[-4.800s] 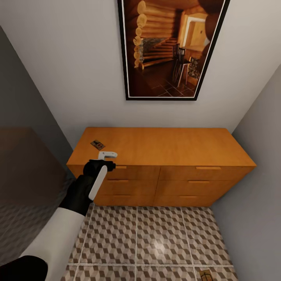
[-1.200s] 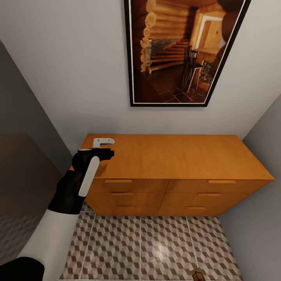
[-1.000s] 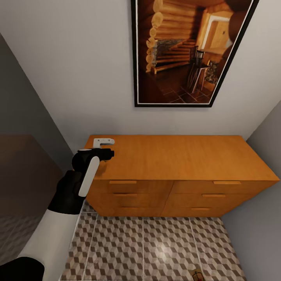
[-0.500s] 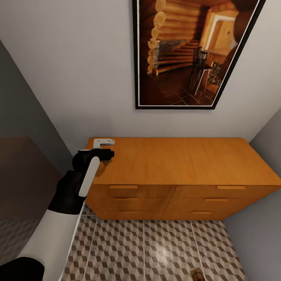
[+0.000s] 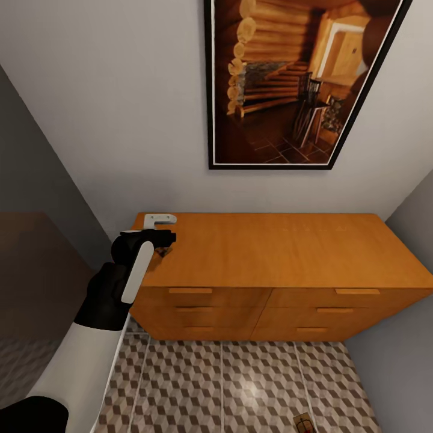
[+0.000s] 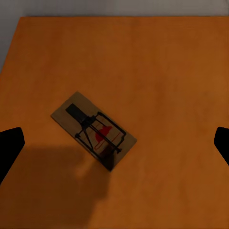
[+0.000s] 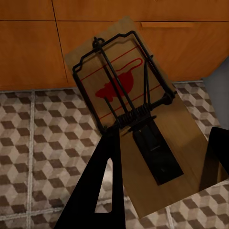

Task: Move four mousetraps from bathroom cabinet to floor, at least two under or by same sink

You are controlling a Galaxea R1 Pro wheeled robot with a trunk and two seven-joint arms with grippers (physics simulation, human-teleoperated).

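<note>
The orange-brown cabinet (image 5: 288,246) stands against the wall. One mousetrap (image 6: 95,131) lies flat on its top near the left corner, mostly hidden under my left gripper (image 5: 161,225) in the head view. In the left wrist view that gripper (image 6: 116,145) hangs open above the trap, its fingertips (image 6: 9,148) wide apart on either side. My right gripper (image 7: 160,167) is shut on a second mousetrap (image 7: 129,109), held above the bathroom floor (image 7: 28,143) in front of the drawers. This held mousetrap (image 5: 304,424) shows at the head view's bottom edge. The sink is out of view.
A large framed picture (image 5: 288,84) hangs on the wall above the cabinet. Grey walls close in on both sides, leaving a narrow strip of patterned floor (image 5: 240,373) in front of the drawers. A dark brown surface (image 5: 30,270) sits at the left.
The head view has shifted a little since the earliest frame. My left gripper has moved from the cabinet's front edge back over the trap at the left corner and now holds still.
</note>
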